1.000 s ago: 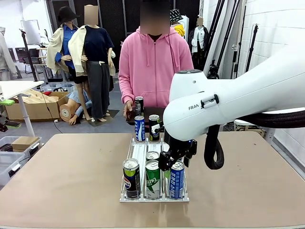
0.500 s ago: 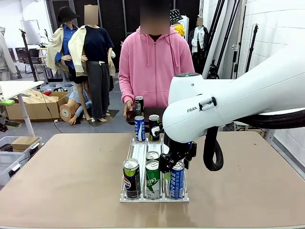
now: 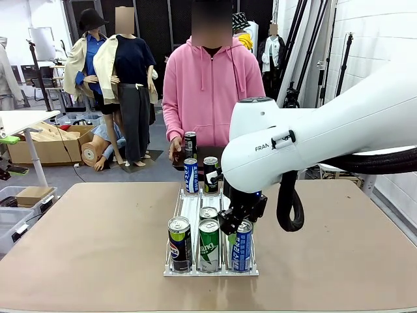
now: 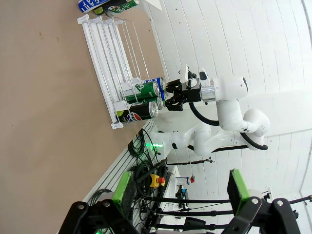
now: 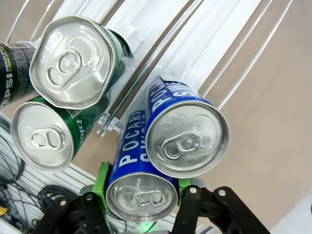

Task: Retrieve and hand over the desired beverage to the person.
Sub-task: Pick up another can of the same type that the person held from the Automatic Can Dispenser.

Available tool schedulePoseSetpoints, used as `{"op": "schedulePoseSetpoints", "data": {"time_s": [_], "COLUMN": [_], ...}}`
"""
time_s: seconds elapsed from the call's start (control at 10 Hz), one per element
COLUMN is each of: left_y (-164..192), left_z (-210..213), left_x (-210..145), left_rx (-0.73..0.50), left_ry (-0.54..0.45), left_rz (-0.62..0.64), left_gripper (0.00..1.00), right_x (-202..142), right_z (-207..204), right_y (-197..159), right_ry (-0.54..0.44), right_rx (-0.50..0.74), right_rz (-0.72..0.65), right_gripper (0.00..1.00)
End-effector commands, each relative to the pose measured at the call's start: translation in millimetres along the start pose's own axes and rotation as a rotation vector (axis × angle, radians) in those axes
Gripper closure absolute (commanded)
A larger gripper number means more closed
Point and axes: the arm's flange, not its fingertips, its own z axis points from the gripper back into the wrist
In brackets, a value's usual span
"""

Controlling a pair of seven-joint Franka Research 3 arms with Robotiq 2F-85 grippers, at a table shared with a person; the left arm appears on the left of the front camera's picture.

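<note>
A white wire rack [image 3: 189,207] in the middle of the table holds several drink cans. In its front row stand a Pepsi can [image 3: 180,242], a green can [image 3: 208,245] and a blue Pocari Sweat can [image 3: 242,246]. My right gripper [image 3: 238,225] comes down on the blue can [image 5: 141,195] and is shut on it, green pads [image 5: 102,178] against both sides. A second blue can [image 5: 187,139] stands just behind it. The person [image 3: 210,91] in a pink hoodie stands at the far side with a dark can [image 3: 189,144] at one hand. My left gripper [image 4: 180,195] is open, far from the rack [image 4: 105,58].
A blue can [image 3: 190,175] and a black-and-green can [image 3: 210,173] stand at the rack's far end, and another green can [image 3: 208,213] in the second row. Bare brown tabletop [image 3: 85,241] lies on both sides of the rack.
My right gripper has sunk a little onto the front right blue can and its fingers have shut on it. The left gripper stays open.
</note>
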Motion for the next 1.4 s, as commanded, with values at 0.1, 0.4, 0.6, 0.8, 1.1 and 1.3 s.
{"op": "schedulePoseSetpoints", "data": {"time_s": [0.1, 0.4, 0.6, 0.8, 1.1, 1.3], "left_y": [-2, -2, -2, -2, -2, -2], "left_z": [-2, -2, -2, -2, -2, -2], "left_x": [-5, -5, -5, -5, -5, -5], "left_rx": [0.014, 0.014, 0.014, 0.014, 0.014, 0.014], "left_ry": [-0.012, -0.012, -0.012, -0.012, -0.012, -0.012], "left_rz": [0.000, 0.000, 0.000, 0.000, 0.000, 0.000], "left_gripper": [0.00, 0.00, 0.00, 0.00, 0.00, 0.00], "right_x": [7, 1, 1, 1, -3, -6], "right_z": [0, 0, 0, 0, 38, 76], "right_y": [4, 0, 0, 0, -6, -16], "right_ry": [0.035, 0.006, 0.006, 0.006, -0.004, 0.000], "right_rx": [-0.036, -0.001, -0.001, -0.001, -0.041, -0.057], "right_rz": [-0.022, -0.003, -0.003, -0.003, -0.009, -0.015], "right_gripper": [0.68, 0.81, 0.81, 0.81, 0.81, 0.81]}}
